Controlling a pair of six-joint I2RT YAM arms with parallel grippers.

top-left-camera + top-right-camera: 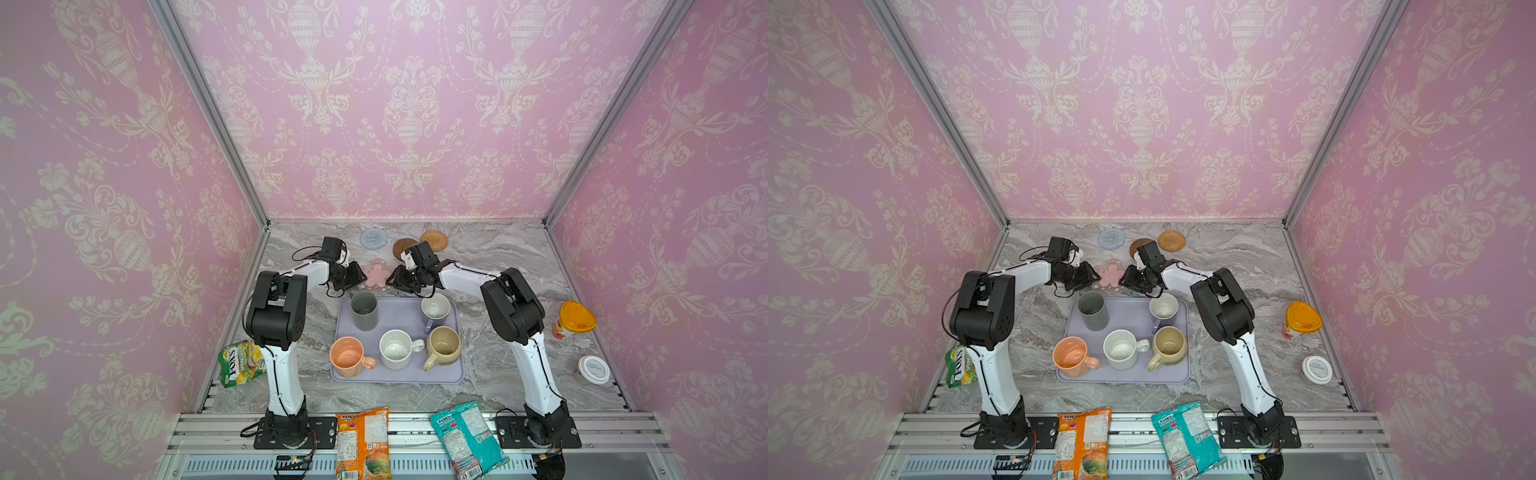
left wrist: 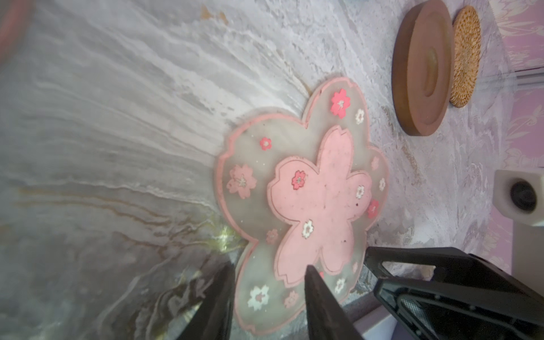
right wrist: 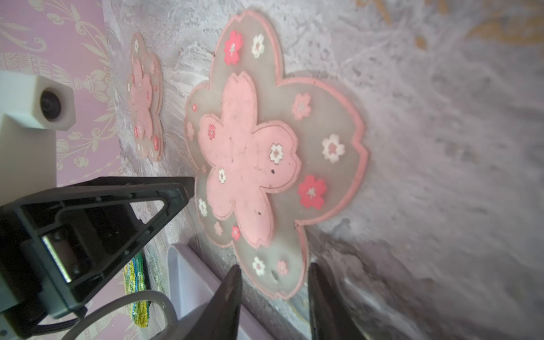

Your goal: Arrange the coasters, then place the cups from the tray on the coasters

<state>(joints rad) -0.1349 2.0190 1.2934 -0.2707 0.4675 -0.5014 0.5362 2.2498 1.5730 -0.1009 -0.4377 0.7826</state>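
With the far wall as twelve o'clock, nearest you an orange snack packet (image 1: 363, 444) and a teal snack packet (image 1: 467, 440) lie across the front rail. A green candy bag (image 1: 241, 361) sits at the eight o'clock edge of the tabletop (image 1: 490, 374). Next comes the tray (image 1: 399, 318), mid-tabletop, with all five cups on it. Along its near side are the peach-orange cup (image 1: 348, 356) at seven o'clock, the white speckled cup (image 1: 397, 349) at six and the beige-yellow cup (image 1: 444, 345) at five. Behind them stand the dark grey tumbler (image 1: 364, 309) at eleven and the lavender cup (image 1: 435, 308) at one. Well off at the tray's four o'clock stands a white-lidded container (image 1: 593, 369), and at its three o'clock an orange-lidded jar (image 1: 575, 318). Just past the tray's far rim, at its twelve o'clock, you have a pink flower coaster (image 1: 377, 274) lying flat on the tabletop. The left claw (image 1: 365, 276) is at its nine o'clock and the right claw (image 1: 390, 279) at its three, their tips facing each other. In the wrist views each claw's jaws stand parted around a petal of that coaster, and neither claw holds anything. The right wrist view also shows you the second flower coaster (image 3: 144, 97), flat beyond the first, toward the left arm. Farthest back, near the wall, lie the grey-blue woven coaster (image 1: 373, 239) at eleven o'clock and the dark brown wooden coaster (image 1: 400, 246) at twelve, partly hidden by the right arm's wrist camera. The tan rattan coaster (image 1: 434, 240) lies just beside it at one.
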